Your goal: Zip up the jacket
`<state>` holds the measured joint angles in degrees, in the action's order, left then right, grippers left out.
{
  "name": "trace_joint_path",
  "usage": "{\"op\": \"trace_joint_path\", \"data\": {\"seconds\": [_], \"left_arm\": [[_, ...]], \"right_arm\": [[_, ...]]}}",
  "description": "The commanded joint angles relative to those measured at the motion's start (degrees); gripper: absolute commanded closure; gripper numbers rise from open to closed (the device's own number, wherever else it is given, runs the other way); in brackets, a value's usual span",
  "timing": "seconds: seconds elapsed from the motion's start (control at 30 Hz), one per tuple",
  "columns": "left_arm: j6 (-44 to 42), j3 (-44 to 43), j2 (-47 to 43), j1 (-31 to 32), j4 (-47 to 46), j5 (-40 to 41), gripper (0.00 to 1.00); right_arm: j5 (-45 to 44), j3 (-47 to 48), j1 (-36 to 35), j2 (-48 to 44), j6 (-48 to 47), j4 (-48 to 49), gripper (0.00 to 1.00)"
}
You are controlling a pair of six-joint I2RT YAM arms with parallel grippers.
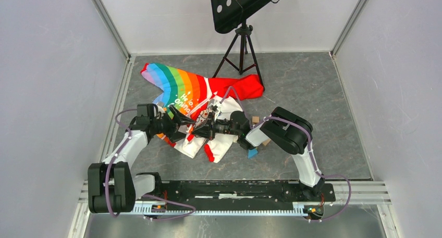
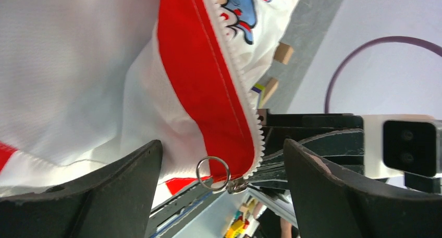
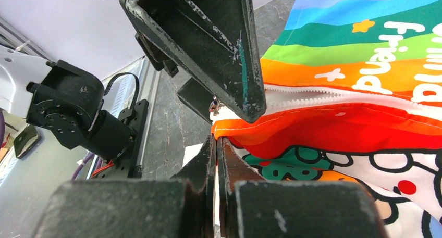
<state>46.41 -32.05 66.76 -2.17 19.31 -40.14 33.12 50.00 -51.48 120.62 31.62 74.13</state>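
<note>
Jacket [image 1: 182, 87] is lying on the bench [image 1: 312, 92], zip apparently mostly undone; right tool [image 3: 215, 140] is pinching its edge while left tool [image 2: 221, 147] is gaping wide around the pull ring [image 2: 212, 173].

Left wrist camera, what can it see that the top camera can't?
Only the left wrist view shows the little metal ring pull hanging at the end of the white zipper teeth, between the fingers of the open left gripper. Only the top view shows the music stand, the red sleeve and the rainbow panel. Both show the jacket and some small wooden blocks lying beside it.
</note>
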Motion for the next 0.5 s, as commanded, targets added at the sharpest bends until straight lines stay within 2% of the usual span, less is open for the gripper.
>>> {"op": "trace_joint_path", "data": {"seconds": [0.0,0.17,0.33,0.4,0.47], "left_arm": [[9.6,2.6,-0.8,-0.1,-14.9,-7.2,0.09],[9.1,2.6,-3.4,-0.3,-13.0,-6.8,0.15],[6.4,0.4,-10.4,-0.7,-8.8,-3.3,0.24],[5.3,-2.2,-17.4,-0.1,-10.9,-3.3,0.33],[-0.2,-7.4,-25.7,1.3,-5.1,2.4,0.28]], "right_arm": [[1.1,-0.1,0.3,0.4,0.1,5.0,1.00],[1.2,-0.1,0.5,0.6,0.6,5.3,1.00],[1.4,-0.1,0.5,0.7,0.8,5.5,1.00],[1.3,-0.1,0.5,0.8,0.9,5.5,1.00],[1.0,-0.2,0.5,0.7,0.8,5.5,1.00]]}}
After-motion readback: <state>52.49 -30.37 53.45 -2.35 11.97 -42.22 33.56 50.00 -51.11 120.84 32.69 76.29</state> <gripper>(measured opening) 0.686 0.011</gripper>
